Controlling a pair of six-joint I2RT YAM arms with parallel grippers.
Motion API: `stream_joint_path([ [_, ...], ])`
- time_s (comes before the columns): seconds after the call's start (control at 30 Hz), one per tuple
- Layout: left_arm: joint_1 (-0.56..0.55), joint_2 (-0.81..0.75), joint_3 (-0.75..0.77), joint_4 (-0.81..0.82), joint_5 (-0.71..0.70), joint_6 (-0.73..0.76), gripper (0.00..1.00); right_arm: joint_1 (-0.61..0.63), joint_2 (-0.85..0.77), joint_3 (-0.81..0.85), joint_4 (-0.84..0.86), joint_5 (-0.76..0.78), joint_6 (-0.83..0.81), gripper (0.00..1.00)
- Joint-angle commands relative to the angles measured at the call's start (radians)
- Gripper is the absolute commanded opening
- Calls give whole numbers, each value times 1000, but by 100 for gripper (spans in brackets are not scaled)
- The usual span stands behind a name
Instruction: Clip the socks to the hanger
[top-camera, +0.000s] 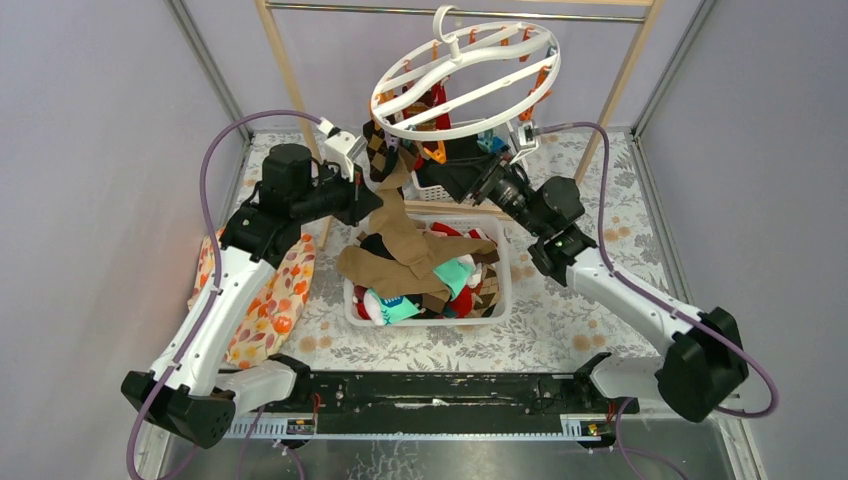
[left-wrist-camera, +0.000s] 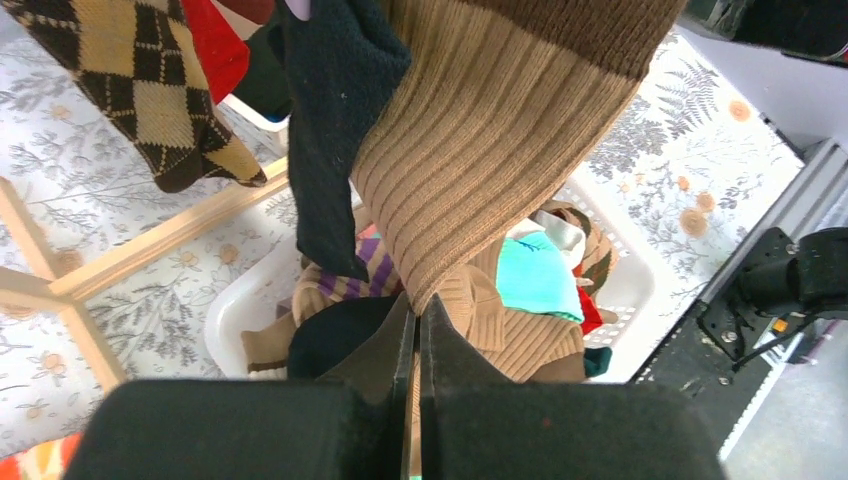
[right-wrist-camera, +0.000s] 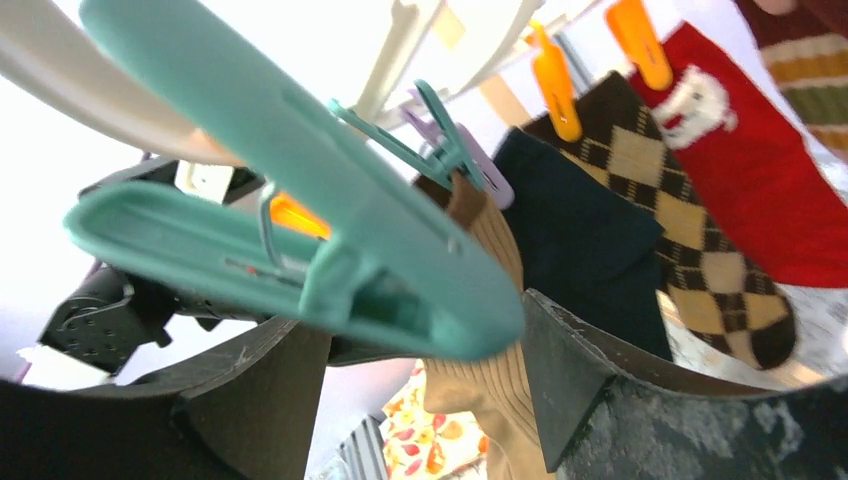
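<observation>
The white ring hanger (top-camera: 465, 80) hangs from the rail, with orange and teal clips. Black (right-wrist-camera: 580, 230), brown argyle (right-wrist-camera: 690, 250) and red (right-wrist-camera: 770, 190) socks hang from it. My left gripper (top-camera: 372, 170) is under the ring's left side, shut on a long tan sock (left-wrist-camera: 490, 150) that trails down into the basket. In the left wrist view its jaws (left-wrist-camera: 420, 305) pinch the ribbed fabric. My right gripper (top-camera: 462, 160) is open under the ring. A teal clip (right-wrist-camera: 300, 230) hangs just above the gap between its fingers (right-wrist-camera: 570, 370). A second teal clip (right-wrist-camera: 440, 150) sits at the tan sock's top.
A white lattice basket (top-camera: 505, 290) with several mixed socks stands at the middle of the table. A second basket (top-camera: 430, 190) is behind it. The wooden rail frame (top-camera: 290, 70) stands at the back. A floral cloth (top-camera: 270, 300) lies at the left.
</observation>
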Motion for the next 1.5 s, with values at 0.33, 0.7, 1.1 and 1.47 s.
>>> stream_joint_path([
  [0.33,-5,-2,81,-19,-174,136,0,-59,192,-15,725,-157,321,59],
  [0.7,2,18,98,-2,-214,152,0,-59,228,-28,830,-184,386,50],
  [1.1,3,-1,103,-5,-224,192,0,10,316,23,848,-175,315,46],
  [1.47,3,2,105,-10,-239,207,0,10,269,-12,880,-119,265,31],
])
